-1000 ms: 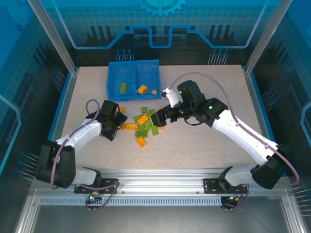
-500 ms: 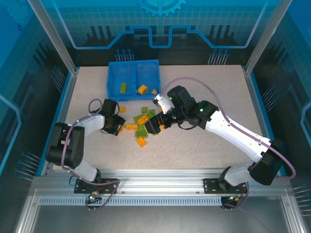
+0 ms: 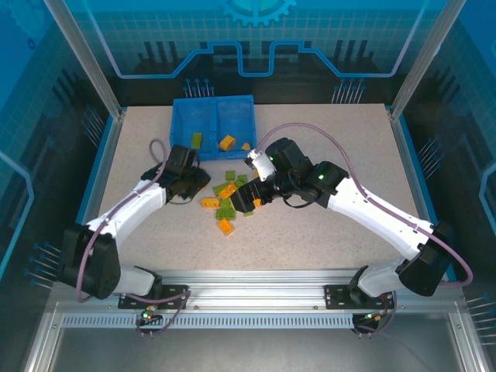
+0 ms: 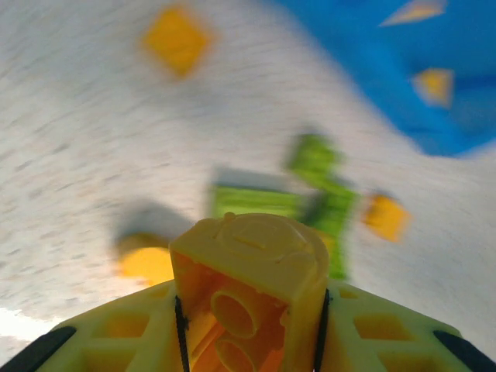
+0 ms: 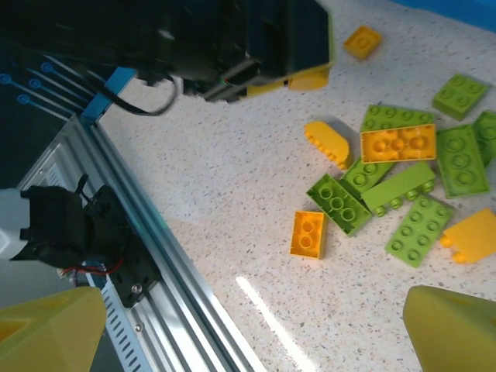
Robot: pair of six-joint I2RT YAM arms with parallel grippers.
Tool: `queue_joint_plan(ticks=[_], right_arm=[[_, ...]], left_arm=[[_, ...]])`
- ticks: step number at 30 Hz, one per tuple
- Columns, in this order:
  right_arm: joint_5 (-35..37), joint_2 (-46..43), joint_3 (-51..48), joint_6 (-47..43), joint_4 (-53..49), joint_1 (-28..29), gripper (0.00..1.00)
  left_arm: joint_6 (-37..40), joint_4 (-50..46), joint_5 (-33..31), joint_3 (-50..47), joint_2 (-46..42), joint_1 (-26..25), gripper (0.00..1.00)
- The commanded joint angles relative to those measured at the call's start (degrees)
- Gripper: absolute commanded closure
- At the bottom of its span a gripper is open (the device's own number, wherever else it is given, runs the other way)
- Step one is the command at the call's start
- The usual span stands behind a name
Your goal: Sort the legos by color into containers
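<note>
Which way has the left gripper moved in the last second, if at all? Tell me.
Yes. The left gripper moved up the top view, toward the blue tray, now close to its near wall.

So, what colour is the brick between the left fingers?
Orange brick; left wrist view shows it best.

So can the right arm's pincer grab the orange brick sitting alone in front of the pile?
Probably yes. The right pincer hangs open over the pile, and the orange brick lies at its edge with nothing on top.
</note>
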Motion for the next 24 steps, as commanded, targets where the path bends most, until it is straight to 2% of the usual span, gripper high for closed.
queue_joint_plan(ticks=[1,7,13,19,24], right_arm=[[4.46,-3.03,-0.43,1.53,0.36,0.80,0.00],[8.20,-6.56,-1.99,2.38,0.39,0.65,0.00],[10.33,-10.16,-3.64,2.83,-1.16,0.37,0.00],[11.25,-13.84,-5.17,3.20,-2.16,0.02,0.00],[11.79,-16.42,-5.80,3.28,-2.97,-0.07,0.00]], left_arm=[[10.35,-4.84,-9.52,9.52,1.70,-4.23,0.69],[21.73,0.11,-11.62,25.93,17.93,-5.04,0.69],[28.81,-2.87,-16.18,47.39,37.60,-4.95,0.67],[28.86,-7.45,-17.43,63.41,52.01,-4.29,0.63],[27.50,-8.65,-15.47,67.10,56.67,-3.92,0.54]])
